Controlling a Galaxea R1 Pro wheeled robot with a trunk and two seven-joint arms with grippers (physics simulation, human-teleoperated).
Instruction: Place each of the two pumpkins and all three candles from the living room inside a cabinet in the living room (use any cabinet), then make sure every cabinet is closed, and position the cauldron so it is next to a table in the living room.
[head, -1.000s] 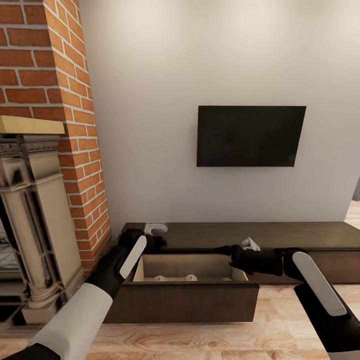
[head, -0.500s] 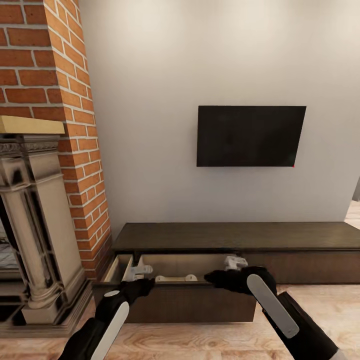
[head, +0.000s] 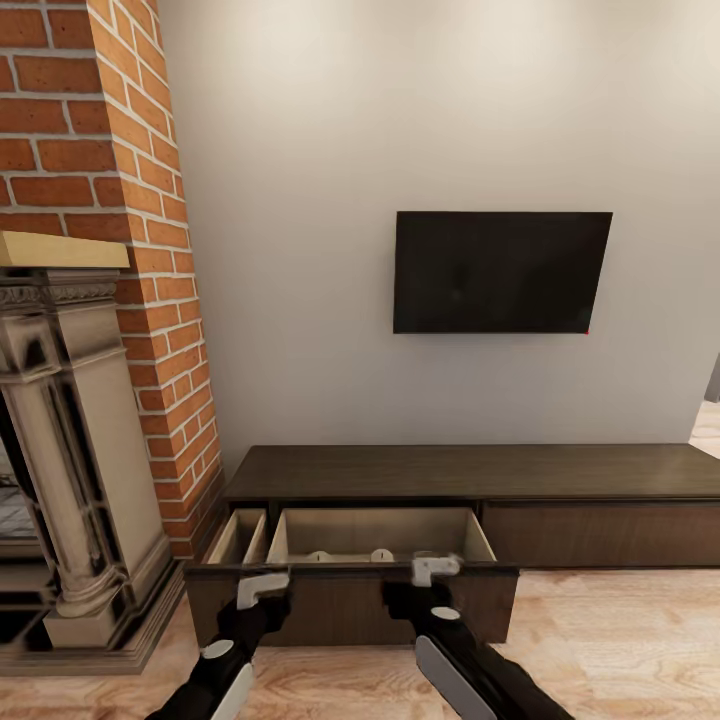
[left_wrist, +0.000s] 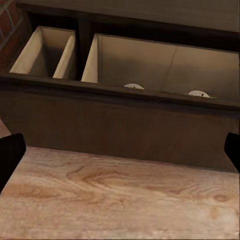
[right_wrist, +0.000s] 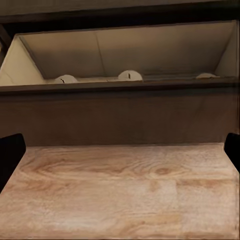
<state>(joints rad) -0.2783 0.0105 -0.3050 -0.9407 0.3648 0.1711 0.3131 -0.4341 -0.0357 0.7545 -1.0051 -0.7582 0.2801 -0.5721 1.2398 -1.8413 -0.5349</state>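
A wheeled robot faces the long dark-brown cabinet (head: 470, 472) beneath a black wall-mounted TV (head: 501, 271) in the living room, with a red-brick fireplace column (head: 110, 200) to its left. The cabinet's wide drawer (head: 350, 600) stands pulled out over the light wood floor (head: 600, 640), and the rounded tops of cream candles (head: 381, 555) peek above its front edge: two in the head view, three in the right wrist view (right_wrist: 130, 75). The left gripper (head: 262, 587) and right gripper (head: 436, 568) hang low just in front of the drawer front, both with fingers spread wide and holding nothing; each wrist view looks straight at the panel between dark fingertips (left_wrist: 10, 155). No pumpkins are seen. Likely next comes a two-handed push to shut the drawer. The risk: uneven pressure from the two arms could skew the drawer and jam it, a hard shove could topple the candles inside, and closing now would be premature if the pumpkins are not yet stowed
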